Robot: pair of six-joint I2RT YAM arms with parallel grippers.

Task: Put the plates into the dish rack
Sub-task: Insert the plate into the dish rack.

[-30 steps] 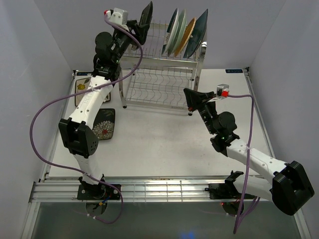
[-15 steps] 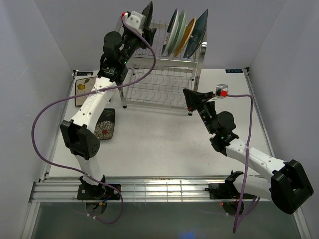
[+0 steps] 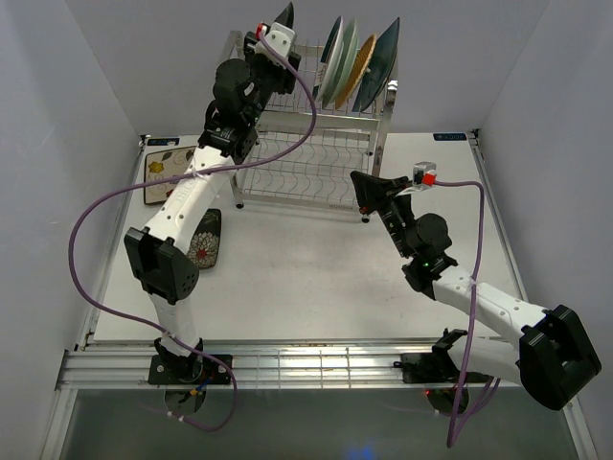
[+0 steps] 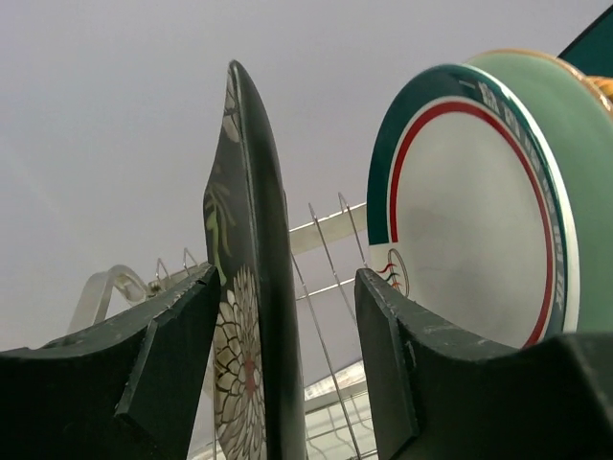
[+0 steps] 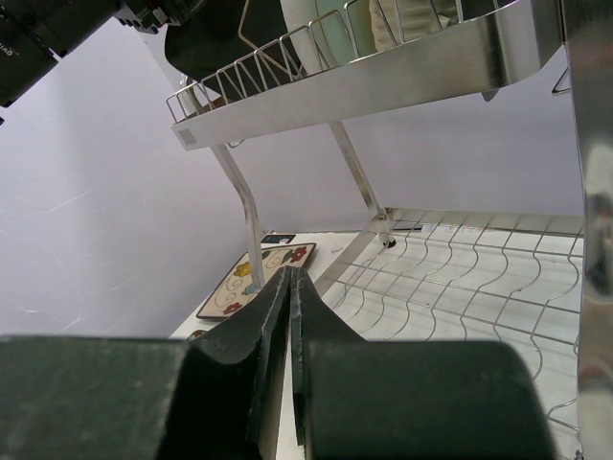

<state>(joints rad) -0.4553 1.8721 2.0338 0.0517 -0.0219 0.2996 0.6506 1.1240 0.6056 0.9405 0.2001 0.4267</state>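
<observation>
The dish rack [image 3: 306, 177] stands at the back of the table. Its top tier holds a white plate with a striped rim [image 3: 330, 59], a pale green plate [image 3: 345, 59], an orange plate [image 3: 364, 69] and a teal plate [image 3: 385, 56], all on edge. At the tier's left end a dark floral plate [image 4: 251, 287] stands upright between the fingers of my left gripper [image 4: 287, 278], which is open; a clear gap shows on the plate's right side. My right gripper [image 3: 360, 190] hovers before the rack, shut on nothing.
A cream floral rectangular plate [image 3: 158, 172] lies flat at the table's left edge, and another dark floral plate [image 3: 203, 240] lies nearer, beside the left arm. The rack's lower shelf [image 5: 460, 278] holds nothing. Purple cables loop from both wrists.
The left arm has swung right, and its gripper now straddles the upright dark floral plate at the rack's top left. The right arm has barely moved.
</observation>
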